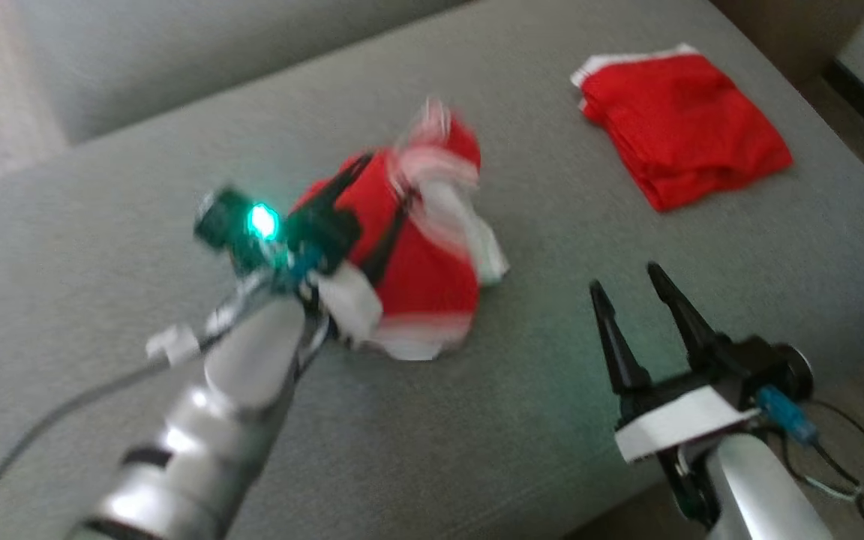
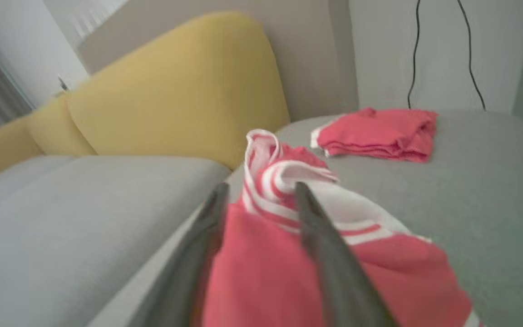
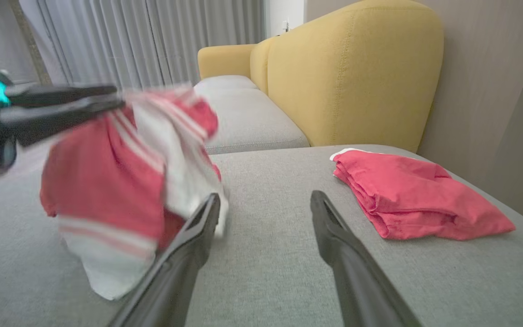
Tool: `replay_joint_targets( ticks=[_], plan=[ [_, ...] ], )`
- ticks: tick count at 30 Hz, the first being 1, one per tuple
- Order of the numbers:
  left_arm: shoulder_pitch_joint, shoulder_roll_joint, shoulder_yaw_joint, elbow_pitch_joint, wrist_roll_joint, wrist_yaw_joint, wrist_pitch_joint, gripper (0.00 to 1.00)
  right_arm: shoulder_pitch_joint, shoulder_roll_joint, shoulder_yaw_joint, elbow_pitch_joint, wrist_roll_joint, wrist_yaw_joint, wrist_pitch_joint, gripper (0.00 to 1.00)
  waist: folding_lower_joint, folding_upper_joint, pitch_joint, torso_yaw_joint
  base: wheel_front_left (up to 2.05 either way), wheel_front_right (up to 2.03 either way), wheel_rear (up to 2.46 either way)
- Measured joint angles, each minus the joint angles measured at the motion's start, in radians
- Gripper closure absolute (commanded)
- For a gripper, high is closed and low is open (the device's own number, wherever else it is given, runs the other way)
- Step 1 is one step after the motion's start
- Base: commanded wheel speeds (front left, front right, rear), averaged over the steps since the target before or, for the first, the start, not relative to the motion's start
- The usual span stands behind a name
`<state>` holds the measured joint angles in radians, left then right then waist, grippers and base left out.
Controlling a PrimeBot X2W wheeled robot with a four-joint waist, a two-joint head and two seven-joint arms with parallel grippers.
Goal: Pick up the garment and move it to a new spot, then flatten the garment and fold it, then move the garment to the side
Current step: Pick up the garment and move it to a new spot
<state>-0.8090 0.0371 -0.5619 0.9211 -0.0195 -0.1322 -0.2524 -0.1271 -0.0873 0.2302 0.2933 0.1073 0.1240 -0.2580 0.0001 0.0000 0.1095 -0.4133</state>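
Sofa cushion (image 1: 102,262), grey fabric: dangling crumpled red-and-white striped garment (image 2: 261,272) at released left hand (image 2: 260,186); hovering released right hand (image 1: 624,276) nearby.

Home living room: yellow-backed sofa (image 3: 357,77), grey curtains (image 3: 152,41).

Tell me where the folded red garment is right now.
In the head view the folded red garment lies at the upper right on the grey cushion, beyond the right gripper and right of the striped garment.
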Motion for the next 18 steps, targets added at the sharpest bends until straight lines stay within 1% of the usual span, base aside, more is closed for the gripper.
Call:
replay_joint_targets(
  ticks=[2, 3, 8, 9, 10, 13, 18],
  plan=[
    [0.062, 0.004, 0.0, -0.022, -0.005, 0.025, 0.0, 0.0, -0.023, 0.012, 0.007, 0.0, 0.006, 0.0, 0.0, 0.0, 0.0002, 0.0, 0.026, -0.023, 0.0, 0.0, 0.0],
    [0.121, 0.005, 0.008, -0.086, -0.027, 0.059, 0.0, 0.0, -0.024, 0.013, 0.001, 0.0, 0.007, 0.0, 0.0, 0.0, 0.0002, 0.0, 0.042, -0.036, 0.0, 0.0, 0.0],
    [0.275, 0.004, 0.025, -0.336, -0.062, 0.141, -0.002, 0.0, 0.037, 0.01, -0.035, 0.015, 0.006, 0.0, 0.0, 0.0, 0.0001, 0.0, 0.032, -0.002, 0.0, 0.0, 0.0],
    [0.275, 0.004, 0.025, -0.336, -0.062, 0.141, -0.002, 0.0, 0.037, 0.01, -0.035, 0.015, 0.006, 0.0, 0.0, 0.0, 0.0001, 0.0, 0.032, -0.002, 0.0, 0.0, 0.0],
    [0.321, 0.004, 0.039, -0.382, -0.072, 0.165, -0.002, 0.0, 0.06, 0.009, -0.048, 0.017, 0.006, 0.0, 0.0, 0.0, 0.0, 0.0, 0.022, 0.01, 0.0, 0.0, 0.0],
    [0.48, 0.005, 0.071, -0.494, -0.102, 0.215, -0.004, 0.0, 0.139, 0.004, -0.097, 0.021, 0.005, 0.0, 0.0, 0.0, -0.0001, 0.0, -0.014, 0.056, 0.0, 0.0, 0.0],
    [0.72, 0.009, 0.13, -0.656, -0.104, 0.291, -0.004, 0.0, 0.231, 0.004, -0.167, 0.012, -0.011, 0.0, 0.0, 0.0, -0.0002, 0.0, -0.083, 0.183, 0.0, 0.0, 0.0]
  ],
)
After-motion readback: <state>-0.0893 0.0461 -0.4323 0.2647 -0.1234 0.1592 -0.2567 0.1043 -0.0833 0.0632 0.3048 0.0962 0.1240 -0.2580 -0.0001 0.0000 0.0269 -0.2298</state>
